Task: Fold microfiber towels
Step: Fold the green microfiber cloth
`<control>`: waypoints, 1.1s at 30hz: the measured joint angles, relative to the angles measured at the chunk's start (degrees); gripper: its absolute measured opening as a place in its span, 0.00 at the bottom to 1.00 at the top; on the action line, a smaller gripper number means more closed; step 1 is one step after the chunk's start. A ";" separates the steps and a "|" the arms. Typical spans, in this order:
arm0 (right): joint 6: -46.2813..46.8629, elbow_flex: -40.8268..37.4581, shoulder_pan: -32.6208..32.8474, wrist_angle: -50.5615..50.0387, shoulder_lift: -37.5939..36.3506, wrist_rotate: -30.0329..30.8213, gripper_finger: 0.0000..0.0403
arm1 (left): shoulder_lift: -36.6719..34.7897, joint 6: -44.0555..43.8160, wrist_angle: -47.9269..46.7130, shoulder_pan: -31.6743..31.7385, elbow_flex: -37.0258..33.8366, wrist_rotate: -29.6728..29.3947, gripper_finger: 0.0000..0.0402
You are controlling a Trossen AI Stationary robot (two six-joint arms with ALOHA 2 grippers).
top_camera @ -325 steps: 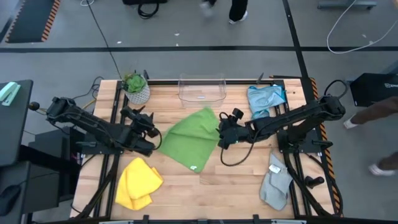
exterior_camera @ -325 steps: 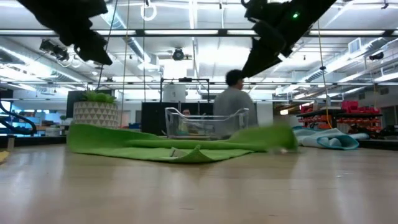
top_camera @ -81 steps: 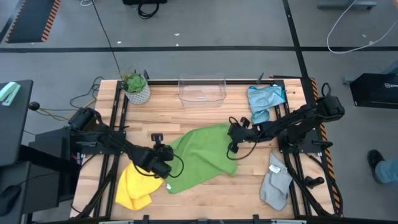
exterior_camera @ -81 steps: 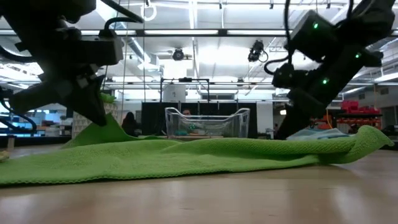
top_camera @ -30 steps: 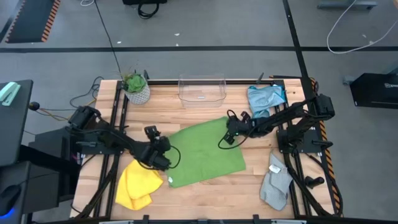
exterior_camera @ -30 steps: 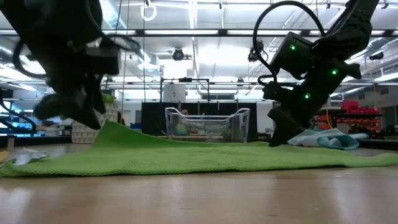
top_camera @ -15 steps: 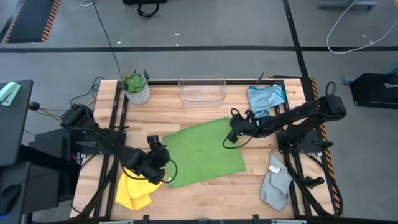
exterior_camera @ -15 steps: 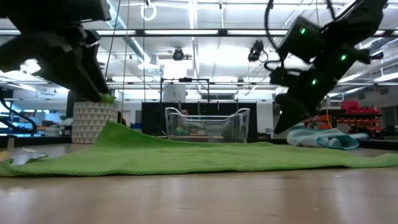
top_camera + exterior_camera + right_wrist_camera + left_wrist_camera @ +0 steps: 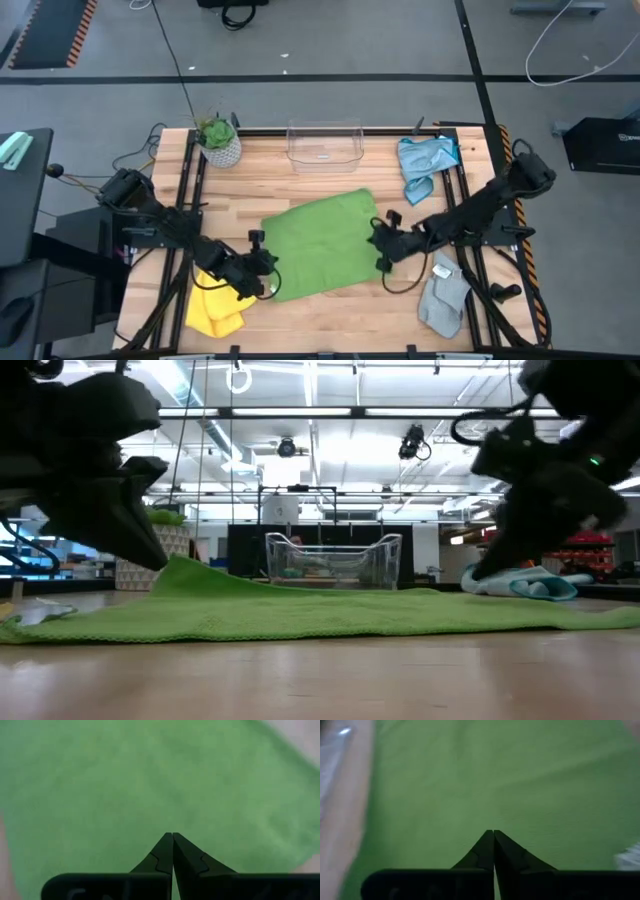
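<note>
Both jaws are pressed shut over the green towel (image 9: 322,242); if the left gripper (image 9: 268,285) and right gripper (image 9: 384,258) missed the corners, they will lift nothing.

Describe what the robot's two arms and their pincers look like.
Both arms are black and jointed, with loose black cables looping beside them. The left pincer and the right pincer each have two dark, wedge-shaped fingers tapering to a point on a wide dark base.

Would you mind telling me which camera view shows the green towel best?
The high view: the whole green towel lies spread out there. The low view gives only its near edge; both wrist views show just close-up cloth.
</note>
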 joint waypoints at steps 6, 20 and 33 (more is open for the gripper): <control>3.34 -0.15 2.12 0.03 4.09 -1.52 0.02 | 0.00 -0.01 1.45 -0.25 -0.53 1.07 0.14; 18.69 0.05 14.12 -1.19 4.41 0.42 0.04 | 0.00 0.25 2.74 -2.84 -0.56 1.43 0.13; 10.91 6.91 18.89 -1.06 4.41 5.70 0.25 | 7.86 -0.74 2.64 -8.51 8.00 6.82 0.43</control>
